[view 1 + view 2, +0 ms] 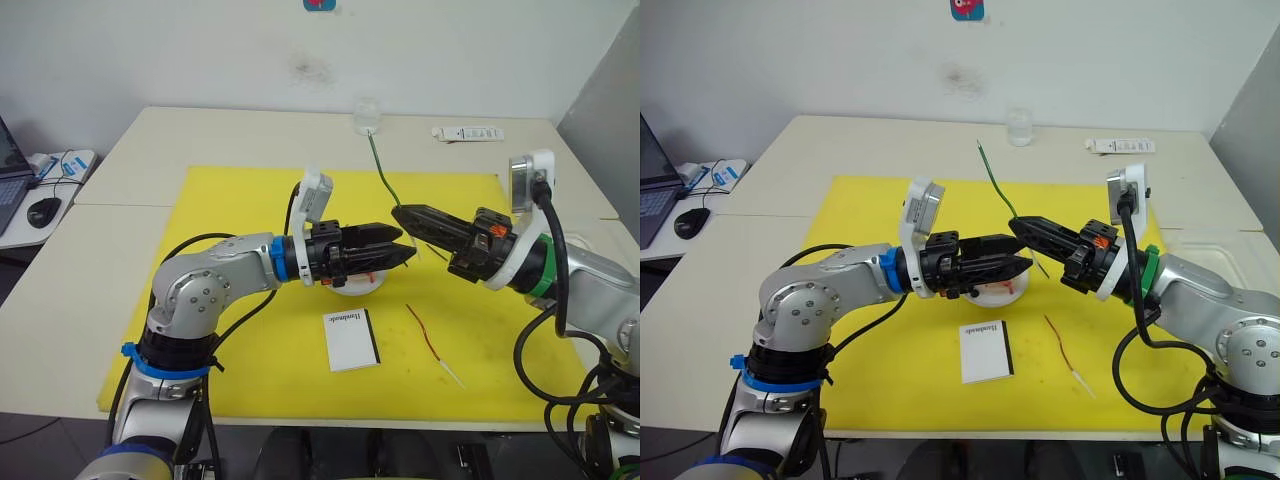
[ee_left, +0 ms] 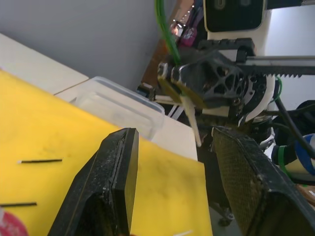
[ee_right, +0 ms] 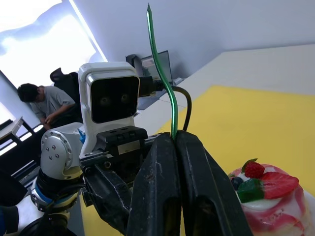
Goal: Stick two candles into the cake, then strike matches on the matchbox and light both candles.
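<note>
My right gripper (image 1: 400,213) is shut on the green candle (image 1: 380,165), which rises tilted from its fingertips, its white end (image 2: 193,123) hanging below them. My left gripper (image 1: 408,250) is open and points at the right one, tips close but apart, hovering over the cake (image 1: 995,288). The pink-and-white cake (image 3: 268,196) sits on its white plate (image 1: 355,287), mostly hidden beneath the left fingers. The dark red candle (image 1: 425,335) lies on the yellow mat (image 1: 230,200) in front of the right gripper. The white matchbox (image 1: 351,340) lies near the front. Two matches (image 2: 40,161) lie on the mat.
A clear glass (image 1: 367,117) and a white remote-like object (image 1: 468,133) stand at the table's far edge. A clear plastic container (image 2: 118,105) sits off the mat's right side. A mouse (image 1: 43,211) lies on a side table at left. A person (image 3: 42,105) sits in the background.
</note>
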Available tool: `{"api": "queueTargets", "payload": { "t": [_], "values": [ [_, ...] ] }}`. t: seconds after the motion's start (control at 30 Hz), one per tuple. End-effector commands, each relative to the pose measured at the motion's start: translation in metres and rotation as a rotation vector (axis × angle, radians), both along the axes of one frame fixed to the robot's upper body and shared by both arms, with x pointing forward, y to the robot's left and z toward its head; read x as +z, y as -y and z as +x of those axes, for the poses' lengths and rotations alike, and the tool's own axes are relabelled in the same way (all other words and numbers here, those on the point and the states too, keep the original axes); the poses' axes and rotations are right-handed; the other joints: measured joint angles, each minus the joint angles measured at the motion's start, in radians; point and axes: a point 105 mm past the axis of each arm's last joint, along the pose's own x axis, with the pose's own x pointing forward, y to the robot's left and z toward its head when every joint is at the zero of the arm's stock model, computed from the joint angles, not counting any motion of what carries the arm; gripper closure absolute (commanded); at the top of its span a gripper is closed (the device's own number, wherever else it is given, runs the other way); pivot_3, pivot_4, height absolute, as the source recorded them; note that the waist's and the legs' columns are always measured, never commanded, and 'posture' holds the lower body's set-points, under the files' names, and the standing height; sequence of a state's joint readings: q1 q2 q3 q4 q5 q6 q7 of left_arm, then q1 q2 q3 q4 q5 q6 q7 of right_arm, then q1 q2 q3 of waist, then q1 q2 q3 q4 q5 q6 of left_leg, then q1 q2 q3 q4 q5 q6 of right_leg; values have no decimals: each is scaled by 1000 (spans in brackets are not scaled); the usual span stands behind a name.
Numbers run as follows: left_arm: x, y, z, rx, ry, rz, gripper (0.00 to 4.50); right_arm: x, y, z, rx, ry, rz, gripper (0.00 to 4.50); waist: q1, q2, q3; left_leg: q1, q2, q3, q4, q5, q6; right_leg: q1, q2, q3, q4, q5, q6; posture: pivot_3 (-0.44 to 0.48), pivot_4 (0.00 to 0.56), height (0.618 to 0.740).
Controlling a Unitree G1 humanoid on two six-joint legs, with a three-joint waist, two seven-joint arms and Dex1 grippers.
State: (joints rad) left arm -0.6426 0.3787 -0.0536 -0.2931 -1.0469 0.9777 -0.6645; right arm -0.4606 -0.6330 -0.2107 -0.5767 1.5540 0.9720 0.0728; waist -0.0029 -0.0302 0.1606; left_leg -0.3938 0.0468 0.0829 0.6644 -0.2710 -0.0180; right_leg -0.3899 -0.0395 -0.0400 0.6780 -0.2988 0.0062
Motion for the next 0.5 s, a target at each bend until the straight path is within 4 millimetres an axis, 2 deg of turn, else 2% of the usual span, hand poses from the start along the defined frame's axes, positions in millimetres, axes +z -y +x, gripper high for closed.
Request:
{"api": "queueTargets", "payload": {
  "t": [0.03, 0.07, 0.17, 0.27, 0.5],
  "values": [
    [7, 2, -3, -19, 24, -14, 1807, 12, -2, -7, 12, 53, 20, 4500, 0, 0, 0, 0, 0, 0, 0, 0, 0, 0, 0, 0, 0, 0, 0, 0, 150, 740],
    [7, 3, -4, -23, 23, -17, 1807, 12, -2, -7, 13, 54, 21, 4500, 0, 0, 0, 0, 0, 0, 0, 0, 0, 0, 0, 0, 0, 0, 0, 0, 150, 740],
    [6, 3, -4, -27, 23, -17, 2297, 13, -3, -8, 14, 54, 23, 4500, 0, 0, 0, 0, 0, 0, 0, 0, -1, 0, 0, 0, 0, 0, 0, 0, 150, 740],
    [6, 4, -4, -23, 20, -17, 3154, 13, -3, -9, 16, 55, 26, 4500, 0, 0, 0, 0, 0, 0, 0, 0, 0, 0, 0, 0, 0, 0, 0, 0, 150, 740],
    [14, 3, -5, -32, 3, -61, 3154, 11, -3, -9, 17, 50, 21, 4500, 0, 0, 0, 0, 0, 0, 0, 0, -1, 0, 0, 0, 0, 0, 0, 0, 150, 740]
  ]
}}
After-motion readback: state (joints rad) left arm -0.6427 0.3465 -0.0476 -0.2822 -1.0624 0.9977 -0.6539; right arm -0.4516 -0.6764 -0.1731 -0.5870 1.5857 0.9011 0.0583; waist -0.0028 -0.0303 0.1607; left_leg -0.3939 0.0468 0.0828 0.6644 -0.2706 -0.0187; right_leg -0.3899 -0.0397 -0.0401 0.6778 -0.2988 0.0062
